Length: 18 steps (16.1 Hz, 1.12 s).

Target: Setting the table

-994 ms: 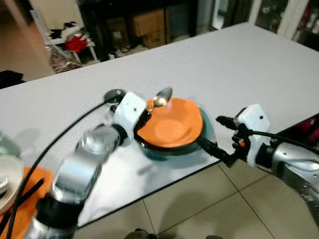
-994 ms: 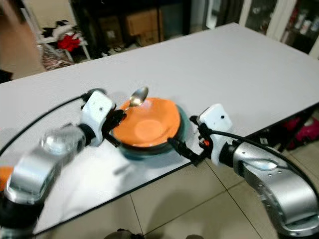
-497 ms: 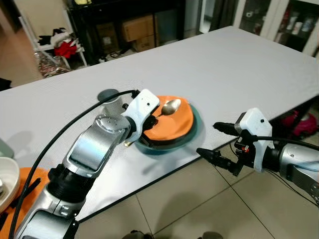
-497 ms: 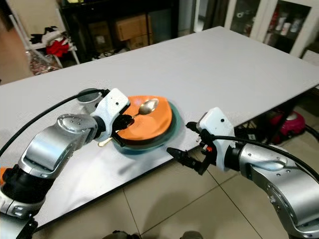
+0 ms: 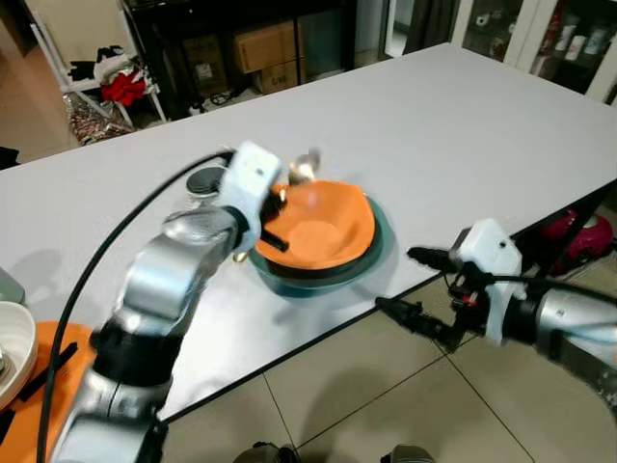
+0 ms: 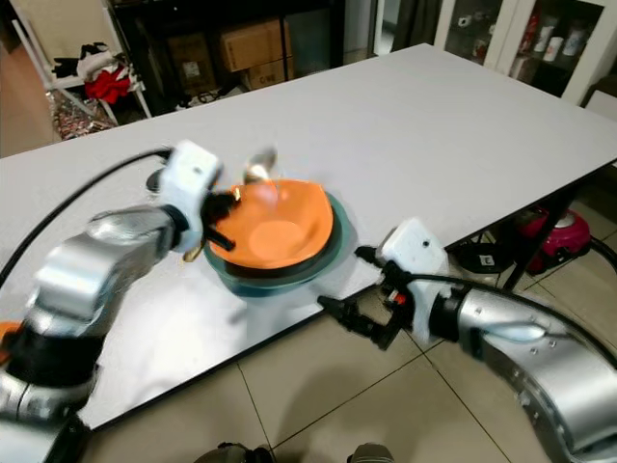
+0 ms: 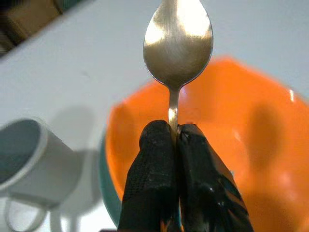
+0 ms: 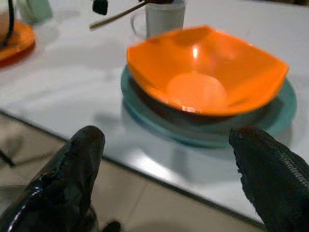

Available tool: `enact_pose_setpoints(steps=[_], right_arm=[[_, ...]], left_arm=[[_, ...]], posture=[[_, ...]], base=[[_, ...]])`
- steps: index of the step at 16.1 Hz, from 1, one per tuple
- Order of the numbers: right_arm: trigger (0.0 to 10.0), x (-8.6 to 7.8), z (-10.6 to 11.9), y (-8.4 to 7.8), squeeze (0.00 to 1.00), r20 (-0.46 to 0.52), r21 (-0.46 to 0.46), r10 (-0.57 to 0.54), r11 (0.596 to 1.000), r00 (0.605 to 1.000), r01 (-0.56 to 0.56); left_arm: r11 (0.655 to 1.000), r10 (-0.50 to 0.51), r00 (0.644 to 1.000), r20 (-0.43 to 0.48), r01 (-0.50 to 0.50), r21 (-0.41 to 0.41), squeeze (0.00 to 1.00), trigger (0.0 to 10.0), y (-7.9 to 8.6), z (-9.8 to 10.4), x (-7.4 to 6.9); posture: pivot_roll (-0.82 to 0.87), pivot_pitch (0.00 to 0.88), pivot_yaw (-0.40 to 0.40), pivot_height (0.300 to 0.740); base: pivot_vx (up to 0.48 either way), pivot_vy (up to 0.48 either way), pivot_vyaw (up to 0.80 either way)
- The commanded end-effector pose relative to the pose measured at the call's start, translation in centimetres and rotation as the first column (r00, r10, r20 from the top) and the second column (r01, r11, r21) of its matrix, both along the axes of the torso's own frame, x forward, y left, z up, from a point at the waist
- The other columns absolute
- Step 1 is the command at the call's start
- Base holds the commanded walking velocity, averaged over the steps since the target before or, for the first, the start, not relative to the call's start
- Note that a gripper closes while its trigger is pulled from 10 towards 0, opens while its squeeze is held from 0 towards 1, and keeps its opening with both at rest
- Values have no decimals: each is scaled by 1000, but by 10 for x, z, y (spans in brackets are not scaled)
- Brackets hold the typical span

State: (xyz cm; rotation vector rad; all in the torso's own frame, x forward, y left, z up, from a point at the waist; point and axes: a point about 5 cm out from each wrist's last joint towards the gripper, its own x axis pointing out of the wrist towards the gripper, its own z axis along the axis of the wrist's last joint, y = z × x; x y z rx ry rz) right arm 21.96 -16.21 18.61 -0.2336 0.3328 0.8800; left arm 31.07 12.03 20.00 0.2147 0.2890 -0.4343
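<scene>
Eye views: orange bowl (image 5: pixel 323 227) on teal plate (image 5: pixel 371 253), near edge of white table (image 5: pixel 463 116); mug (image 5: pixel 204 181) behind left arm. Left wrist: left gripper (image 7: pixel 175 140) pinches spoon (image 7: pixel 177 41) above bowl's rim. Right wrist: right gripper (image 8: pixel 169 159) spread wide, empty, off table edge

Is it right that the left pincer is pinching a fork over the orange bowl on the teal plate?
Not quite: the left pincer pinches a spoon, not a fork, as the left wrist view shows. It is over the orange bowl on the teal plate.
</scene>
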Motion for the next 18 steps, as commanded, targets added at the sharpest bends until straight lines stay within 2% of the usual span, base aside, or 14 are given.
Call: enact_pose_setpoints(steps=[1,2,4,5,8,10,12,14,15,18], right_arm=[[10000,-2,4,2,0,14,11,3,1000,1000,-3],[10000,0,4,9,0,79,65,-64,996,995,59],[10000,5,1,12,0,120,84,-153,986,981,143],[10000,10,-2,19,0,156,123,-241,967,958,223],[10000,12,-4,24,0,167,156,-278,955,946,253],[10000,16,-8,20,0,172,150,-310,946,935,286],[10000,17,-9,18,0,180,149,-329,940,927,305],[10000,20,-10,11,0,169,165,-381,920,909,355],[10000,20,-10,9,0,158,182,-400,910,903,372],[10000,17,-8,6,0,161,172,-391,915,906,364]], left_arm=[[1000,24,999,38,-23,-17,0,10000,4,7,-1],[989,89,984,157,-68,-132,0,10000,7,10,-26],[987,130,968,214,-106,-118,0,10000,10,3,-42],[978,204,951,232,-186,-99,0,10000,14,-11,-63],[958,286,930,229,-270,-99,0,10000,17,-19,-75],[943,332,913,238,-320,-88,0,10000,22,-22,-77],[941,337,907,251,-326,-87,0,10000,22,-22,-76],[935,347,915,205,-320,-152,0,10000,22,-23,-68],[933,350,916,198,-322,-160,0,10000,22,-22,-66],[935,344,923,175,-319,-156,0,10000,21,-26,-59]], posture=[[-158,41,127,740],[-153,40,129,740],[-150,33,123,740],[-146,28,114,740],[-132,27,101,740],[-127,24,98,740],[-127,21,98,740],[-129,23,104,740],[-132,26,111,740],[-139,30,118,740]], base=[[0,0,0],[0,0,0],[0,0,0],[0,0,0],[0,-279,402],[0,-480,800],[0,-480,800],[0,122,0],[0,480,0],[0,286,0]])
